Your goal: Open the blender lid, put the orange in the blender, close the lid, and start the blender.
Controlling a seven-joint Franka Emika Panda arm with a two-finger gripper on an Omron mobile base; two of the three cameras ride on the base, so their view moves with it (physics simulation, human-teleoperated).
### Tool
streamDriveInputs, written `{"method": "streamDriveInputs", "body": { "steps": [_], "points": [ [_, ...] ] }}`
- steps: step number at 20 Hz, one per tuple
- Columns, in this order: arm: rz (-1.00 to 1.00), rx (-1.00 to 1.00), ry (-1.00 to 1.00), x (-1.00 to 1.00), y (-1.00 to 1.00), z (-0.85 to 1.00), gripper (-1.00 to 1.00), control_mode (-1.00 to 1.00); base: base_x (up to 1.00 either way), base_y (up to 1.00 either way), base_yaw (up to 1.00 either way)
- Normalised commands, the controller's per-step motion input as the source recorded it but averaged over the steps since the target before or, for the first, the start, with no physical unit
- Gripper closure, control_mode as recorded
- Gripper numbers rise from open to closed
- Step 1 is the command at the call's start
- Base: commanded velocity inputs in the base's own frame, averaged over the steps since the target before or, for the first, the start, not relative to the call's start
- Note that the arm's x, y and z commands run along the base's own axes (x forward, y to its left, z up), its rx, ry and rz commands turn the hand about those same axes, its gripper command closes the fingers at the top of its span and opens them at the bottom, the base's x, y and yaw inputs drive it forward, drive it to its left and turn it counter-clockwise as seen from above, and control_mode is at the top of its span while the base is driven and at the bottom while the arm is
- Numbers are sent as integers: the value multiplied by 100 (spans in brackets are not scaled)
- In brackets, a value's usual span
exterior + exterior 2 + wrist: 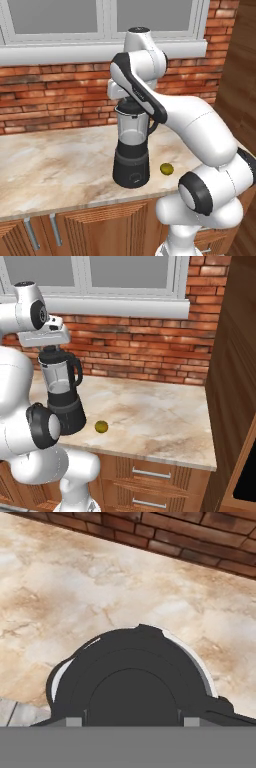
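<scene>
The blender (131, 167) stands on the marble counter (55, 165), a black base with a clear jar. The black blender lid (131, 657) sits on the jar's rim. My gripper (132, 721) hangs straight down over it, one fingertip on each side of the raised central knob. The fingertips (74, 721) stand close against the knob, and I cannot tell whether they press on it. From the right base view the hand (46, 336) sits directly on top of the jar (57, 378). The small yellow-green orange (167, 169) lies on the counter just right of the base.
A red brick wall (55, 95) and a window sill run behind the counter. A tall wooden cabinet (232, 381) closes off the counter's right end. Bare marble stretches left of the blender and right of the orange (101, 427).
</scene>
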Motion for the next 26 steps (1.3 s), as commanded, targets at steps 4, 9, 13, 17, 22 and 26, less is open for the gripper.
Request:
{"method": "streamDriveInputs", "body": {
  "steps": [4,9,13,17,22,26],
  "points": [
    [0,0,-1,0,-8,0,100,-100,0,0,0],
    [0,0,-3,-1,-8,1,100,-100,0,0,0],
    [-2,-3,0,-6,1,65,100,-100,0,0,0],
    [0,-7,-1,0,15,100,100,-100,0,0,0],
    [0,-4,0,-23,-1,94,100,-100,0,0,0],
    [-2,0,-2,-46,-64,17,100,-100,0,0,0]
  ]
}}
